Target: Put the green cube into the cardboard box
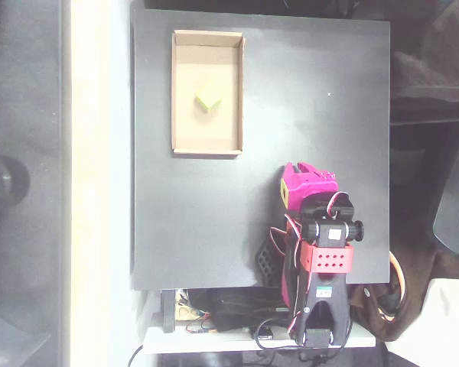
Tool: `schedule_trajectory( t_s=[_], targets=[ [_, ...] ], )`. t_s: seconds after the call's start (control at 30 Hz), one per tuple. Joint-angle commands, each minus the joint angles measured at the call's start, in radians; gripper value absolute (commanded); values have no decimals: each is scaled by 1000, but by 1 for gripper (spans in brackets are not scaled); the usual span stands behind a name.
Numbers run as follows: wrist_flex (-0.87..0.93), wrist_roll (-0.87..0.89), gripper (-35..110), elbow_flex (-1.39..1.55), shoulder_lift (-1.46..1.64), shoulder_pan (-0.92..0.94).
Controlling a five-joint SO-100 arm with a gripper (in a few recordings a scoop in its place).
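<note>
The green cube (pixel 207 102) lies inside the cardboard box (pixel 178 92), near the middle of its floor. The box is a shallow tan tray standing at the upper left of the black table. The pink gripper (pixel 304 170) is folded back over the arm's base at the lower right of the table, far from the box. Its fingers point toward the top of the picture with nothing visible between them, and I cannot make out how far apart they stand.
The black table (pixel 306 99) is bordered by a white strip on the left. The arm's base (pixel 321 306) with cables sits at the bottom edge. A chair part (pixel 455 199) shows at the right.
</note>
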Motion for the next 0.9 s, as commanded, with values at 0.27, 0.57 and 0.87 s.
schedule_trajectory(
  t_s=[0.27, 0.57, 0.87],
  targets=[
    [126, 12, 6, 12, 2, -2],
    [127, 12, 6, 12, 2, -2],
    [126, 12, 6, 11, 2, -3]
  ],
)
